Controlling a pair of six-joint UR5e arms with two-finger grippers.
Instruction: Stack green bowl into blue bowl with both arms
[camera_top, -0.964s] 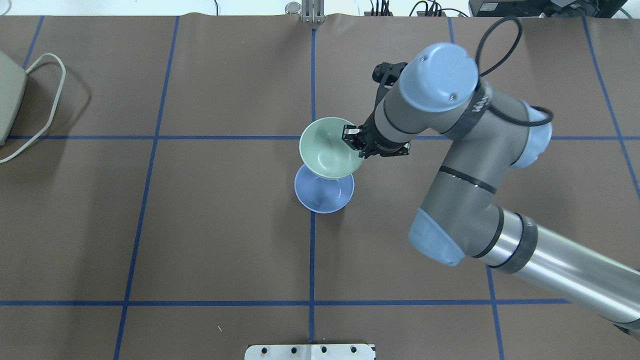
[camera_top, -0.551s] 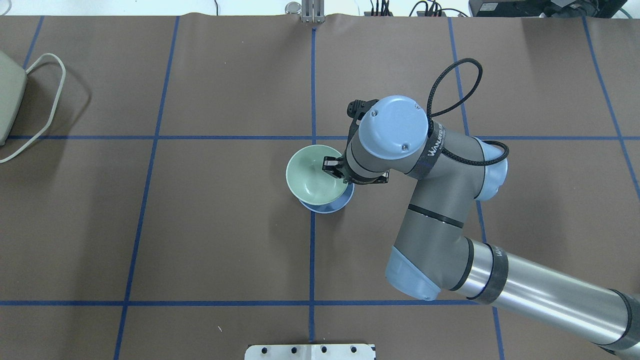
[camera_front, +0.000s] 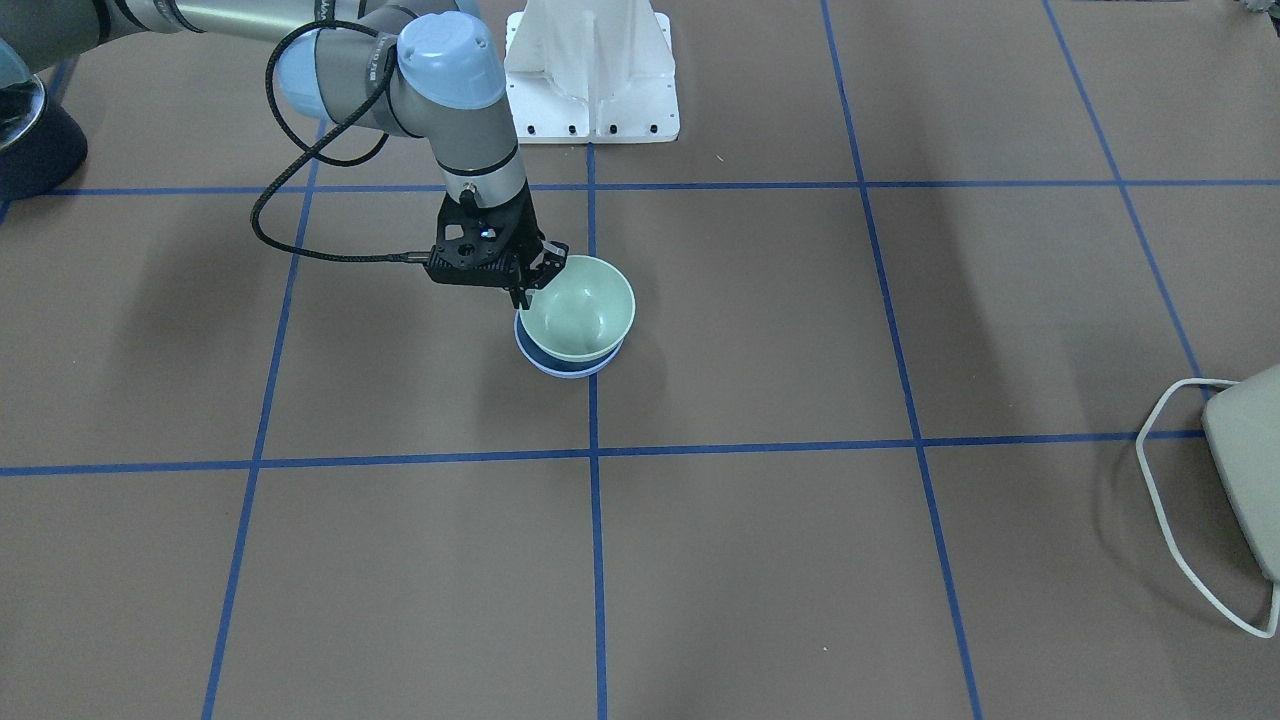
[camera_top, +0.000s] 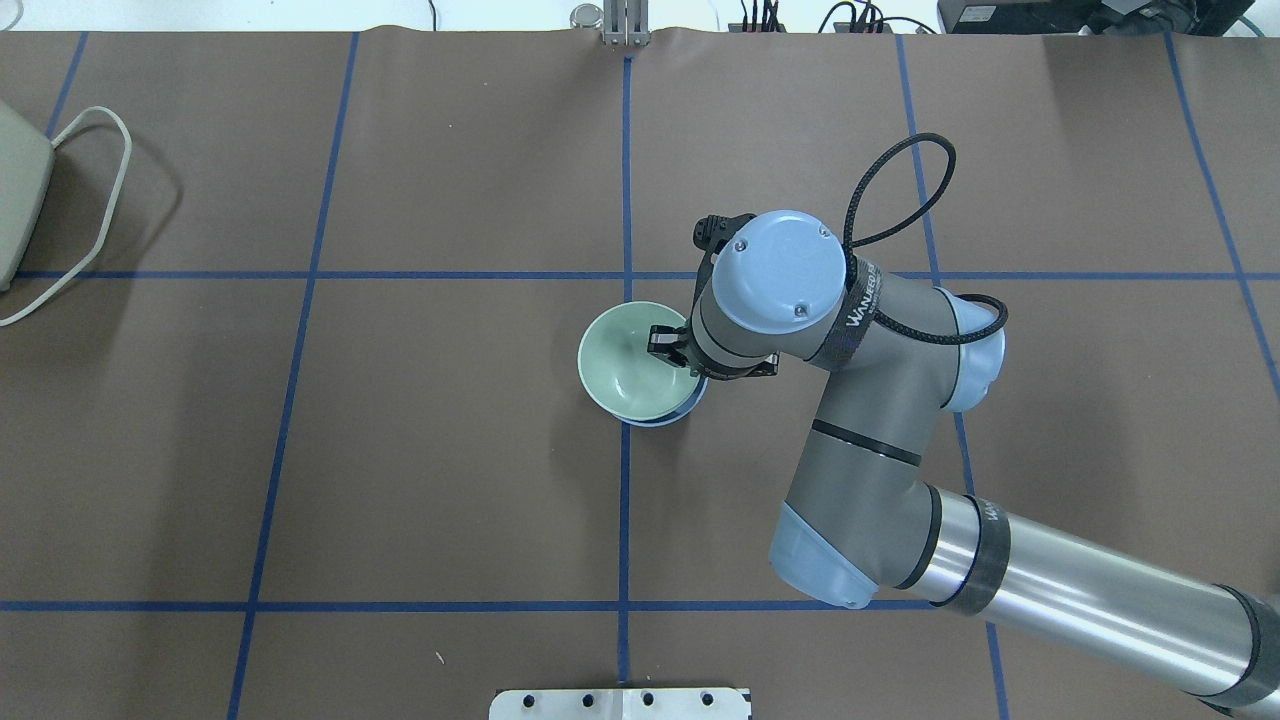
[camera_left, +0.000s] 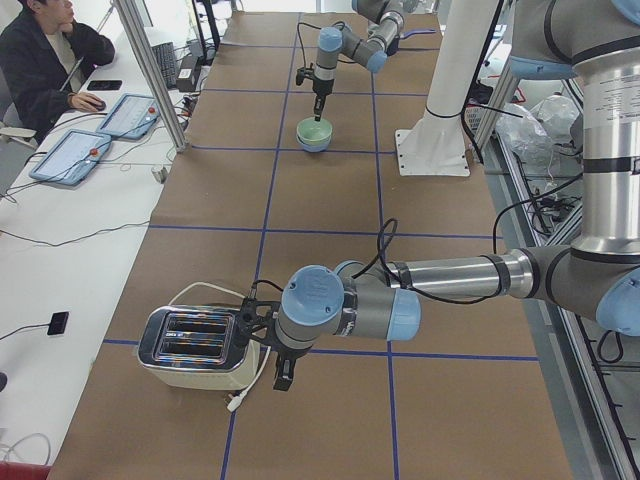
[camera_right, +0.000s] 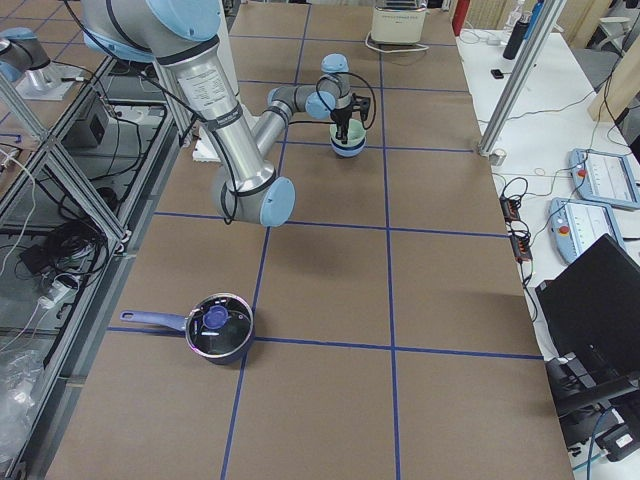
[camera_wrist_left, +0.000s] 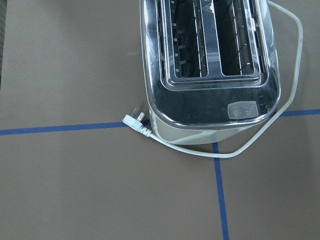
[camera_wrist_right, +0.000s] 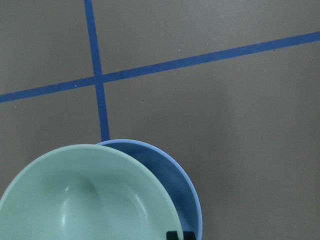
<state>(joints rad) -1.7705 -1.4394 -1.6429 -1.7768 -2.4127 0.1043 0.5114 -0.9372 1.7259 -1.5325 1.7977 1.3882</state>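
Note:
The pale green bowl (camera_top: 628, 365) is held by its rim in my right gripper (camera_top: 668, 350), which is shut on it. It sits low and slightly tilted inside the periwinkle blue bowl (camera_top: 668, 417), of which only a crescent of rim shows. In the front view the green bowl (camera_front: 580, 310) nests in the blue bowl (camera_front: 565, 367) under the right gripper (camera_front: 535, 275). The right wrist view shows the green bowl (camera_wrist_right: 85, 200) overlapping the blue bowl (camera_wrist_right: 170, 172). My left gripper (camera_left: 283, 375) hangs beside a toaster far away; I cannot tell whether it is open or shut.
A toaster (camera_wrist_left: 210, 65) with a loose cord and plug (camera_wrist_left: 134, 119) lies at the table's left end. A lidded pot (camera_right: 218, 328) stands at the right end. The white pedestal (camera_front: 592, 70) stands behind the bowls. A person (camera_left: 45, 50) sits at a side desk.
My right arm has carried the green bowl toward the robot and down, from above the blue bowl's far edge to low inside it. The blue bowl has stayed put.

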